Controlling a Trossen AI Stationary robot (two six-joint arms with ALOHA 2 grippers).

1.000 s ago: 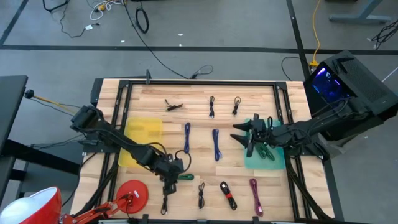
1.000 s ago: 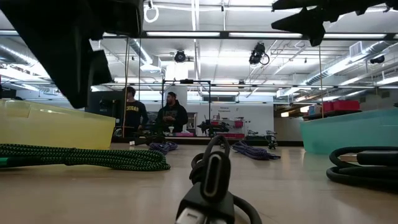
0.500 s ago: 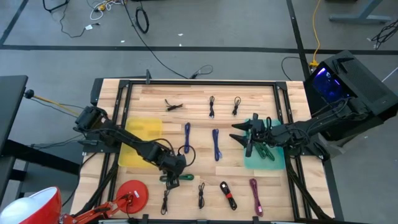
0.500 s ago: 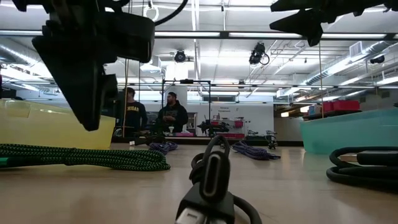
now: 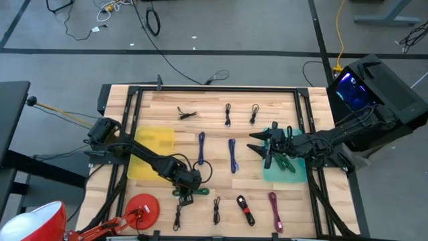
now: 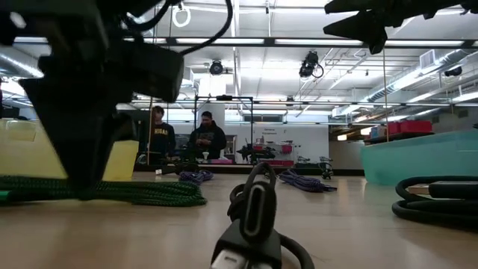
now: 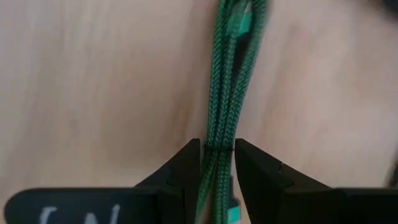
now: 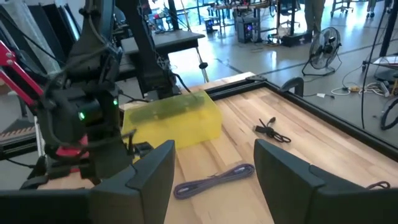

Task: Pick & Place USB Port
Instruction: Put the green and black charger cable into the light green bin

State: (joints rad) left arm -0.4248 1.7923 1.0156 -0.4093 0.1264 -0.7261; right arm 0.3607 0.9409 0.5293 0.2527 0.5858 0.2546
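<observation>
A green braided cable (image 7: 231,74), bundled into several parallel strands, lies flat on the wooden table (image 5: 214,134) near its front, also visible as the green cable (image 5: 194,192) from above. My left gripper (image 7: 216,152) points steeply down over it. It is open only narrowly, with one finger on each side of the bundle. In the low view, the left gripper (image 6: 75,119) reaches down to the cable (image 6: 134,192). My right gripper (image 5: 259,144) hovers open and holds nothing, level above the table beside the teal bin (image 5: 284,173). My left gripper comes from above with its fingertips (image 7: 189,155) on either side of the cable bundle's middle (image 7: 217,140), lying across the strands. The bundle fills the gap between them; I cannot tell whether they touch it. The cable lies on the table.
A yellow bin (image 5: 150,154) stands left of the left gripper. The teal bin holds a green cable (image 5: 287,164). Blue cables (image 5: 200,148) (image 5: 232,154) lie mid-table, and black ones (image 5: 227,114) at the back. Several more cables (image 5: 245,211) lie along the front, next to a red lamp base (image 5: 144,209).
My left gripper has come down and a little toward the table's right edge, onto the green cable, tipping slightly. The gap between its fingers has stayed the same. The cable has not moved.
</observation>
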